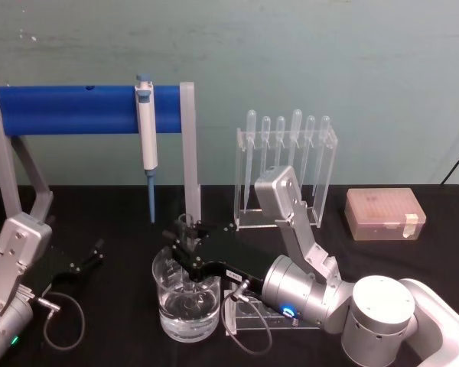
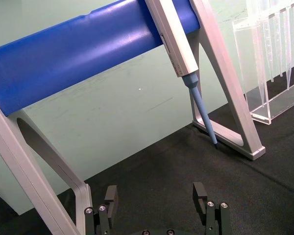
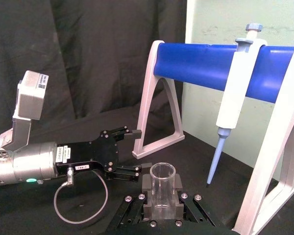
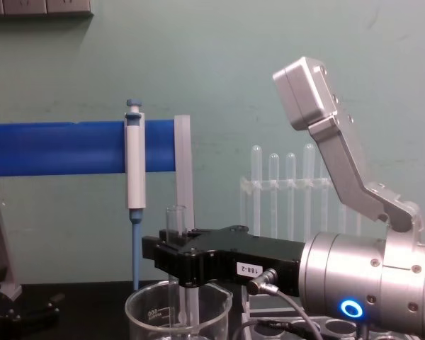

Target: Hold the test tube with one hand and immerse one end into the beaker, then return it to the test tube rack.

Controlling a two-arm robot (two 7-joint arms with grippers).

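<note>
– Glass first: where is the test tube [image 4: 175, 225]?
– Clamped upright between the right gripper [image 4: 171, 258] fingers, which are closed on its upper half. Its open rim stands just above the fingers, and the rest hangs below them into the beaker [image 4: 145, 315].
– Is its end in liquid?
– Its round end is inside the beaker walls, below the rim. There seems to be clear liquid low in the beaker, but I cannot tell whether the tube touches it.
– How is the right arm posed?
– It reaches in from the robot's right. The flat black hand lies nearly level and the silver wrist is behind the fingers, with its blue ring glowing. The wrist camera bracket rises at a slant above it. From the right wrist camera, the tube sits squarely between the two fingertips [image 3: 147, 183].
– What lies beyond those fingers?
– A pipettor [image 1: 146, 138] hangs from a blue bar [image 1: 69, 111] on grey legs, past the fingertips. A low clear rack [image 1: 233, 312] sits under the wrist, behind the fingers. Farther back on the right-arm side stands a taller acrylic stand [image 1: 287, 164] of pipettes.
– And the left arm?
– It is low at the robot's left. The left gripper [image 1: 92, 258] is near the table with its fingers spread apart and nothing between them. It is well apart from the beaker.
</note>
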